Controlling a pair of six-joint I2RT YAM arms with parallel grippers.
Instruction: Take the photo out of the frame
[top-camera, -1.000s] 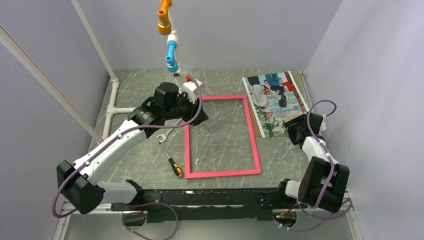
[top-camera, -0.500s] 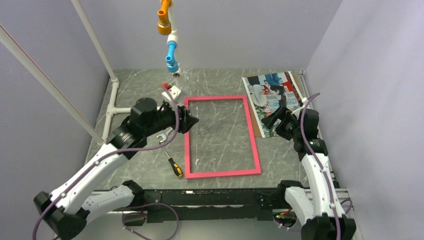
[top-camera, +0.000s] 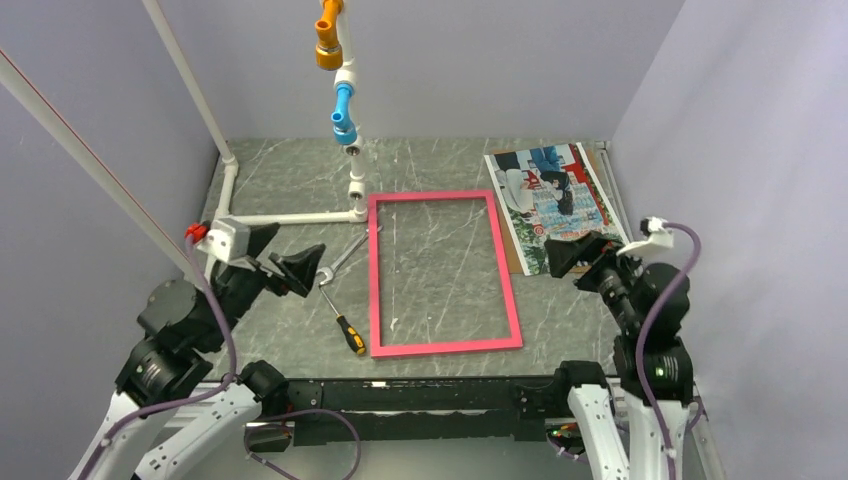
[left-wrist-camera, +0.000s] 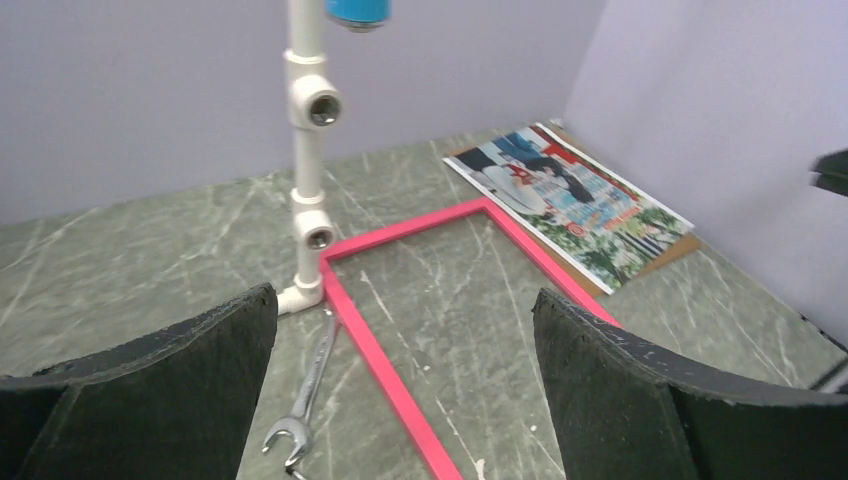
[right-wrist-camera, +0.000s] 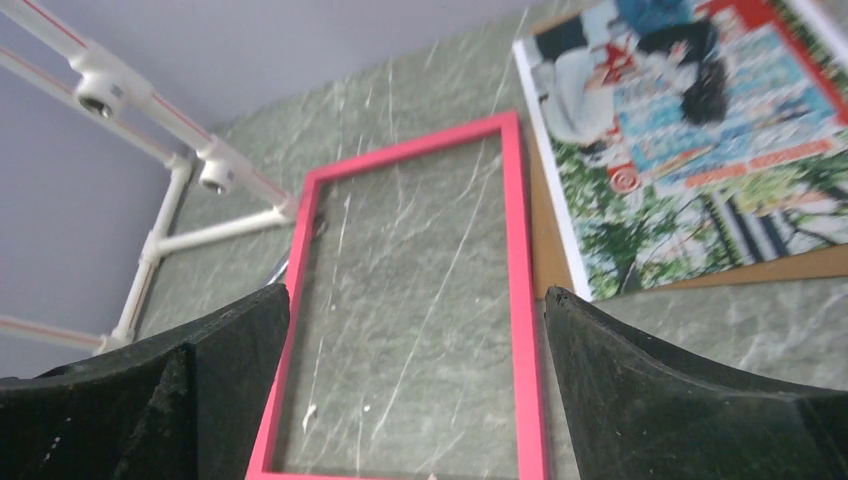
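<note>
The photo (top-camera: 550, 200) is out of the frame (top-camera: 445, 347) and lies flat, print up, on a brown backing board (right-wrist-camera: 770, 266). The board shows past its near edge and along its frame-side edge. Both sit ahead of the right jaws, on their right-hand side, and well beyond the left jaws. The photo's long axis runs from near to far across the bench (top-camera: 440, 165), with the near end swung slightly outward. The heads of the printed figures are toward the near side.

The pink frame lies flat just beside the board, its long axis also running near to far. Inside its border only the marbled bench shows. It sits ahead of the right jaws, between their two fingers (right-wrist-camera: 200, 380), and ahead and to the inner side of the left jaws.

An open-ended wrench (left-wrist-camera: 310, 385) lies just outside the frame's left rail, ahead of the left jaws and between their fingers (left-wrist-camera: 150, 390). A black-and-yellow screwdriver (top-camera: 343, 322) lies nearer still. A white pipe structure (left-wrist-camera: 305, 160) stands at the frame's far left corner.

Both sets of jaws are raised off the bench, spread wide and gripping nothing.
</note>
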